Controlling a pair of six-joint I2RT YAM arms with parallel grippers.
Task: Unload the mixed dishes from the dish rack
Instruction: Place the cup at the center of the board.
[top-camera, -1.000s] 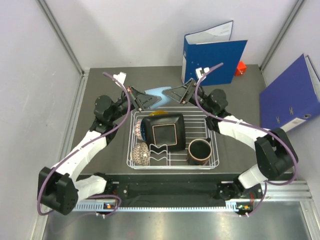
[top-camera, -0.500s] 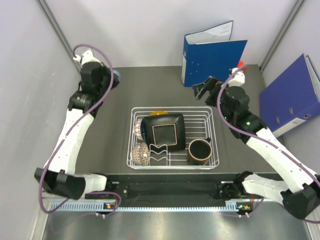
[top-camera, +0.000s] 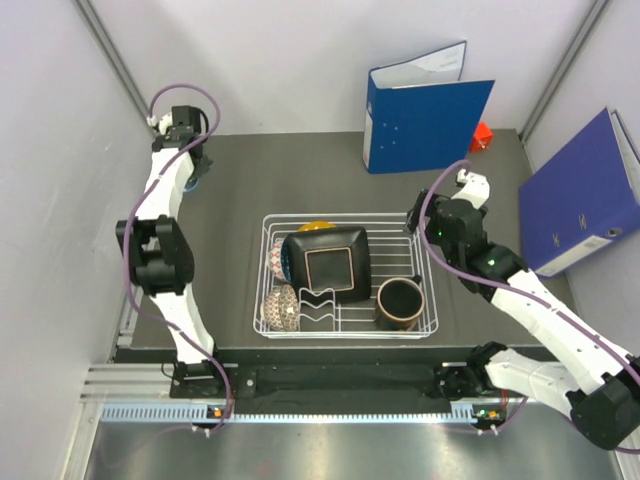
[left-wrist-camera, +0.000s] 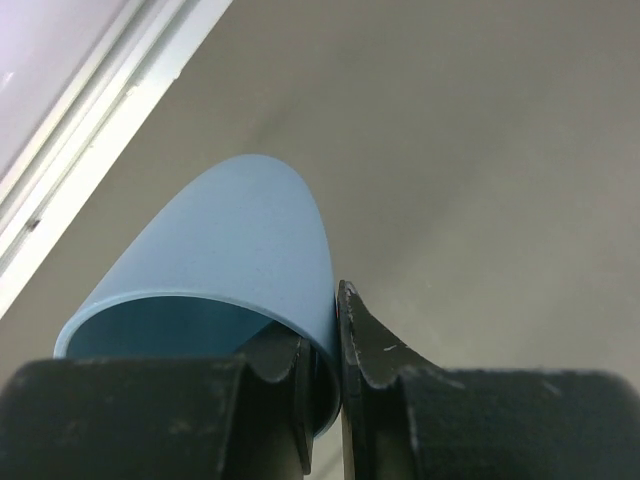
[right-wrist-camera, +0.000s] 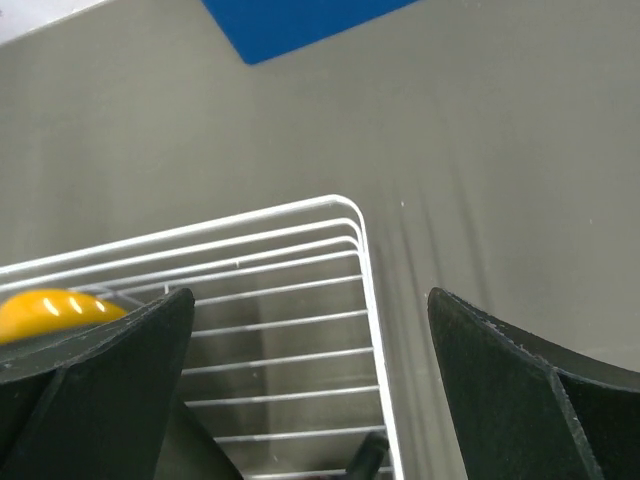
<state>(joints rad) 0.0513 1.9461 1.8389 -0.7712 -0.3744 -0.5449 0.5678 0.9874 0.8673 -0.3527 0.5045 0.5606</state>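
The white wire dish rack (top-camera: 430, 300) sits mid-table. It holds the black square plate (top-camera: 328, 262), the yellow dish (top-camera: 316, 227) behind it, the speckled bowl (top-camera: 281, 307) at front left and the dark brown mug (top-camera: 400, 302) at front right. My left gripper (top-camera: 192, 172) is at the table's far left back corner; the cup is hidden under it there. In the left wrist view my left gripper (left-wrist-camera: 335, 350) is shut on the rim of the light blue cup (left-wrist-camera: 230, 260), one finger inside. My right gripper (top-camera: 418, 215) hangs open and empty over the rack's back right corner (right-wrist-camera: 362, 260), with the yellow dish (right-wrist-camera: 50, 308) at its left.
A blue binder (top-camera: 425, 115) stands at the back, with a small red block (top-camera: 482, 136) beside it. A second blue binder (top-camera: 580, 195) leans at the right wall. A metal rail (left-wrist-camera: 90, 130) edges the table just left of the cup.
My left arm has swung from behind the rack out to the far left back corner with the cup. My right gripper has moved right and a little to the front, over the rack's back right corner.
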